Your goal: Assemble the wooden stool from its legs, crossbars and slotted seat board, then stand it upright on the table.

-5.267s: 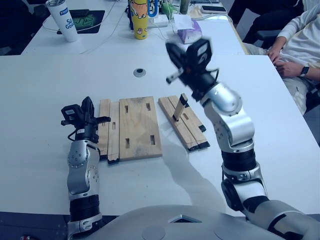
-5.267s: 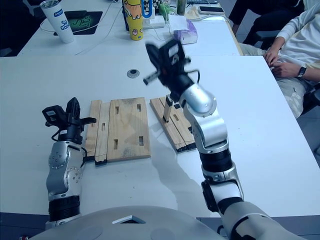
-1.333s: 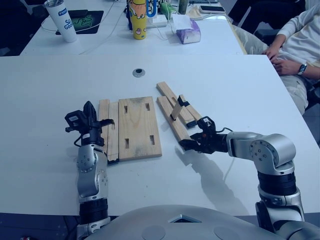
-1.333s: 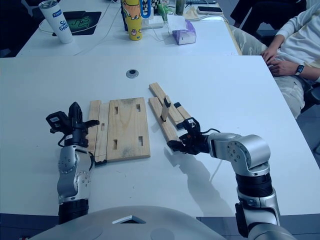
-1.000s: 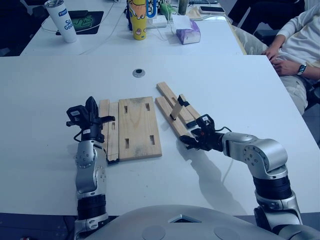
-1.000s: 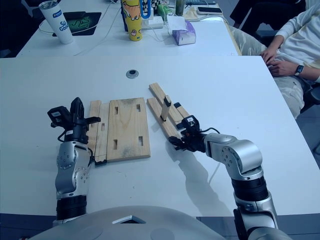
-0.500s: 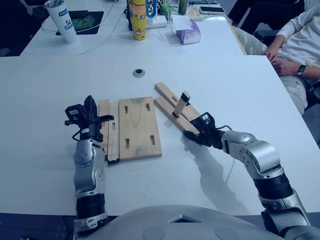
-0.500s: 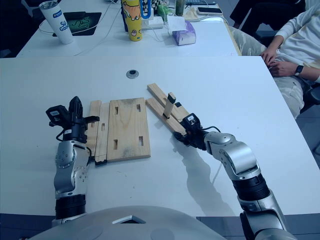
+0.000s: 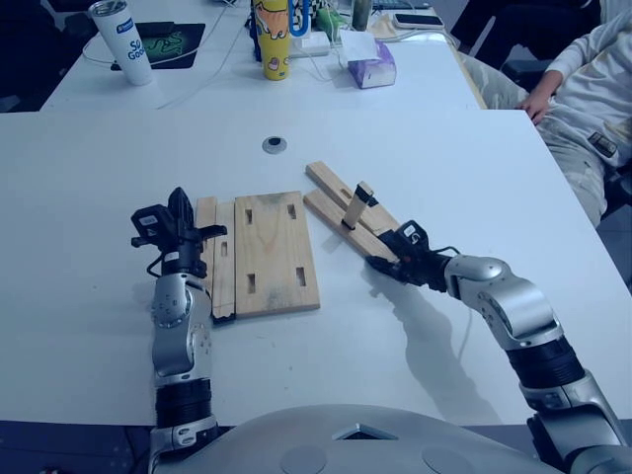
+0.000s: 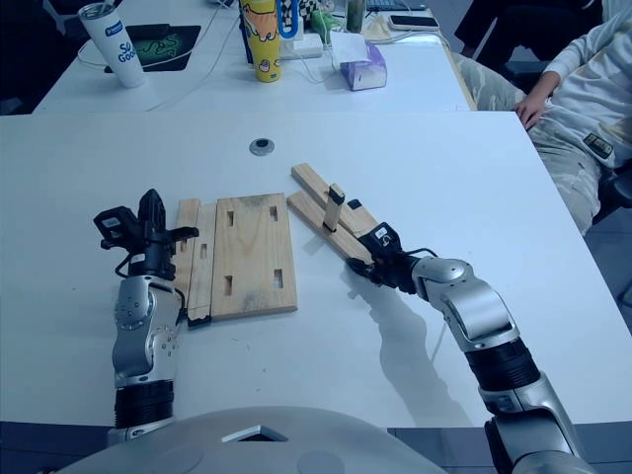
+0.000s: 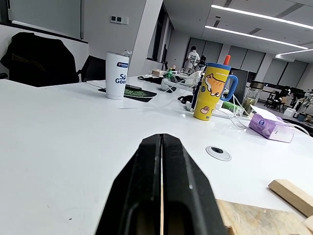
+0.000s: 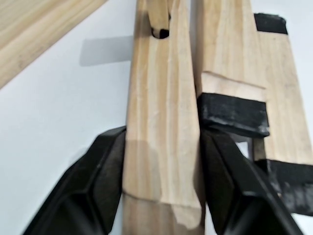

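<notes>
While the table [image 9: 474,168] holds the slotted seat board [image 9: 274,252] lying flat, the right gripper [image 9: 390,265] clamps the near end of a leg [image 9: 341,221] beside it, with a crossbar [image 9: 355,204] stuck tilted in its slot. The wood looks stiff and light, so a mid-length grip is likely steadier; the left gripper [image 9: 179,209] is closed and empty, near the other legs [image 9: 215,257].

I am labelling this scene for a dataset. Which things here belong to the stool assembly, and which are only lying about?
Belonging to the job: slotted seat board; two legs to its left; clamped leg in the right gripper, a crossbar standing in it; spare leg beside it.
Lying about: white tumbler; yellow mug; tissue pack; cable grommet.
</notes>
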Controlling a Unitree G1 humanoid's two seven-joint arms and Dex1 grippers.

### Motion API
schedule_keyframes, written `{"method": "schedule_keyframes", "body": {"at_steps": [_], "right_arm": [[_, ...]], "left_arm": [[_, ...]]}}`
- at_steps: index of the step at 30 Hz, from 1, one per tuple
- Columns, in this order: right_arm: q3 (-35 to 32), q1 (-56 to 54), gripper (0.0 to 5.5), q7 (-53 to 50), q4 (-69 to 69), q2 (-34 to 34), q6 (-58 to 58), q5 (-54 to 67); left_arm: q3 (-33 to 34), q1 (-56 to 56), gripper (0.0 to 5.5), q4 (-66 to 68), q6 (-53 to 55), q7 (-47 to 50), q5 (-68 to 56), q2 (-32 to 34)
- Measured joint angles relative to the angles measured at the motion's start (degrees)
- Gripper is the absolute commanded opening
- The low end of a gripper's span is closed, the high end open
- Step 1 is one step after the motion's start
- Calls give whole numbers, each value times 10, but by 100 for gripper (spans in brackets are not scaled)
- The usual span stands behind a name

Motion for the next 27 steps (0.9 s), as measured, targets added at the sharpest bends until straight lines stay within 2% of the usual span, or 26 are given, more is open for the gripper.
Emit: {"method": "schedule_keyframes", "body": {"at_steps": [8, 17, 18, 27], "right_arm": [[-44, 0, 206, 23, -2, 28, 8, 35], [-40, -7, 206, 26, -81, 38, 9, 35], [-40, -8, 206, 26, -84, 41, 5, 34], [-31, -52, 206, 37, -70, 46, -67, -1]], "left_arm": [[4, -13, 0, 1, 0, 0, 0, 4], [15, -20, 0, -6, 26, -16, -38, 14], [15, -22, 21, -12, 36, -20, -52, 13], [15, -22, 148, -116, 261, -57, -454, -30]]}}
